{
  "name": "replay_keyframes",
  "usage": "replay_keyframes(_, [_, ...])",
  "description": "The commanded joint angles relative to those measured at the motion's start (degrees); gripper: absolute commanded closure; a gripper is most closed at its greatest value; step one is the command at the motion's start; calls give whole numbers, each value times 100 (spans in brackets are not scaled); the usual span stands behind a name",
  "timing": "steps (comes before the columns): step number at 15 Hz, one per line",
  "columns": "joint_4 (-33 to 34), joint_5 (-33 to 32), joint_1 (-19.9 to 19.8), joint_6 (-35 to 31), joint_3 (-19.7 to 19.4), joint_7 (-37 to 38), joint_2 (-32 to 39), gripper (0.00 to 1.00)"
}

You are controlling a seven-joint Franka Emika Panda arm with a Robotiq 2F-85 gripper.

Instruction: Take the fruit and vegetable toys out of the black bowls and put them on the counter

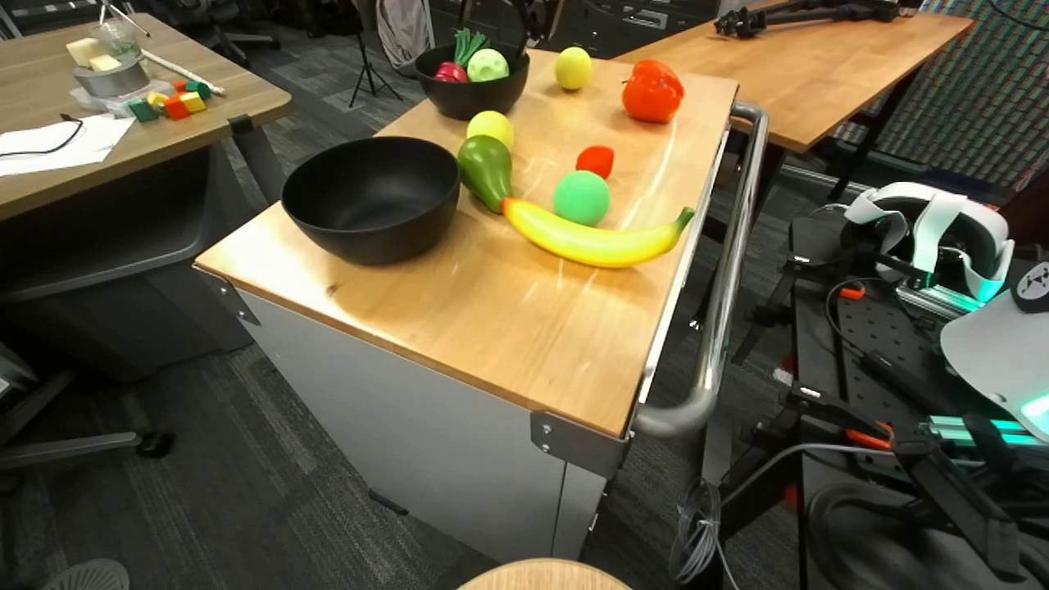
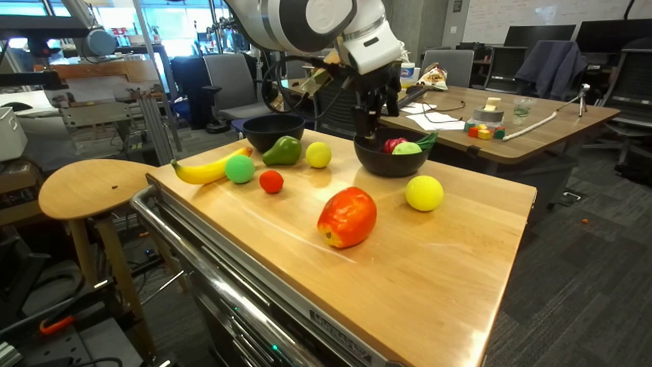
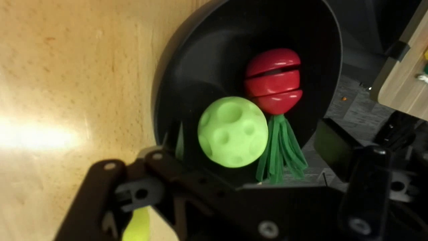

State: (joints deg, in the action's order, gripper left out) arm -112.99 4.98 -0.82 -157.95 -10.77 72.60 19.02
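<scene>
the pincer (image 3: 255, 142) is hanging, spread wide, over a bowl (image 3: 207, 57); a ball (image 3: 233, 132) and radish (image 3: 276, 83) are lying inside the bowl.

Left desk (image 1: 238, 102): tape (image 1: 115, 80), blocks (image 1: 174, 106), paper (image 1: 88, 141), in an exterior view
Headset (image 1: 937, 225): right, in an exterior view
Stool (image 2: 89, 188): left, in an exterior view
Whiteboard (image 2: 545, 12): far right, in an exterior view

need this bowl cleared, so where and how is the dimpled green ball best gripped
Probably from above, pinching the widest part of the dimpled green ball: it is round with no handle, and the bowl rises around it. Keep clear of the green leaves beside it.
</scene>
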Motion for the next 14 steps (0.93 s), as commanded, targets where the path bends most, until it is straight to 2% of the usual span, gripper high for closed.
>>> replay_keyframes(1, [749,-257,325,135,-338,849,668,11])
replay_keyframes(5, [1216,-416,502,359,-591,1407,1122,14])
replay_keyframes(6, [1295,-471,534,484,-650,1515,1190,12])
replay_keyframes(10, [1520,-712,560,774,-759,1770,1372,14])
replay_keyframes(11, [1560,-755,550,845,-761,1802,1393,37])
replay_keyframes(13, [1610,-830,519,937,-744,1843,1418,40])
replay_keyframes(14, [1625,-857,509,977,-736,1847,1422,47])
